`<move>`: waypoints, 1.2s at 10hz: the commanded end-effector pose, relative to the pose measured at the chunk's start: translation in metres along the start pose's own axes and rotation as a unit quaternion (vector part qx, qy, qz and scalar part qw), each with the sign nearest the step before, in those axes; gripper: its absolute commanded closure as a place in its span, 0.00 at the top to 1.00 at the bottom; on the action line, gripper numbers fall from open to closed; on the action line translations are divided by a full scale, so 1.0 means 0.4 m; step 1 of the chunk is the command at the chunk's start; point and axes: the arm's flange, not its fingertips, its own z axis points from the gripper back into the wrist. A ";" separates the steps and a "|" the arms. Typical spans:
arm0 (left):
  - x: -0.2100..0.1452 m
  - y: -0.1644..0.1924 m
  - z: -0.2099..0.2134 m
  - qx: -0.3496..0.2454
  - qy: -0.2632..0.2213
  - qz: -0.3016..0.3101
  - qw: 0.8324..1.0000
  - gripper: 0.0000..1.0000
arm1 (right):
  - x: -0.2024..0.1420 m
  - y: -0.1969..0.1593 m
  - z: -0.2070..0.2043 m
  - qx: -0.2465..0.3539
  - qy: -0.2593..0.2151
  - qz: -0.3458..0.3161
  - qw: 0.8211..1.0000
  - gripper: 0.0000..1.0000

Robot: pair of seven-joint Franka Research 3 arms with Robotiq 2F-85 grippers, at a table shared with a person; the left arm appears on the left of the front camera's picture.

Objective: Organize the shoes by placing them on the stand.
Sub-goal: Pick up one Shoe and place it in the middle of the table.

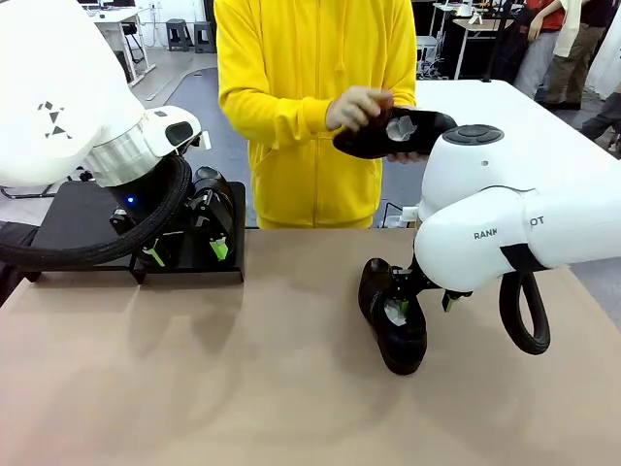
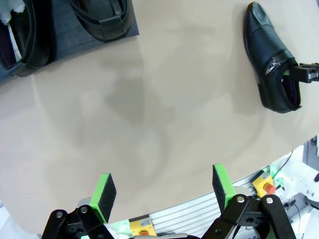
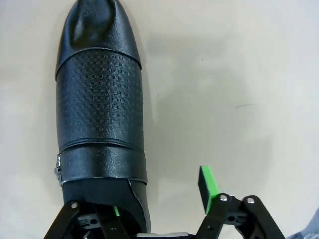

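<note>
One shoe (image 3: 99, 99) has its side wall straddled by the right claw (image 3: 160, 199).

Front view: left arm (image 1: 58, 97) is covering most of the stand (image 1: 82, 214); right arm (image 1: 505, 233) is blocking part of one side of the shoe (image 1: 400, 345) on the counter (image 1: 243, 379). Right wrist view: one of the right fingers (image 3: 208, 186) is sitting inside that shoe, mostly hidden; heel is running off the bottom edge. Left wrist view: top edge is clipping two shoes (image 2: 102, 20).
</note>
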 end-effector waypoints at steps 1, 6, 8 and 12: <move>0.003 0.004 0.006 -0.003 0.002 0.001 1.000 1.00 | 0.024 0.002 0.004 -0.008 0.006 0.019 1.000 0.28; 0.003 0.004 0.006 -0.003 0.002 0.001 1.000 1.00 | 0.027 0.010 -0.008 0.009 0.022 0.022 0.999 0.00; 0.003 0.004 0.006 -0.003 0.002 0.001 1.000 1.00 | 0.022 0.015 -0.009 0.023 0.032 0.023 0.999 0.00; 0.003 0.004 0.006 -0.003 0.002 0.001 1.000 1.00 | -0.020 -0.001 0.027 0.054 0.048 0.004 0.997 0.00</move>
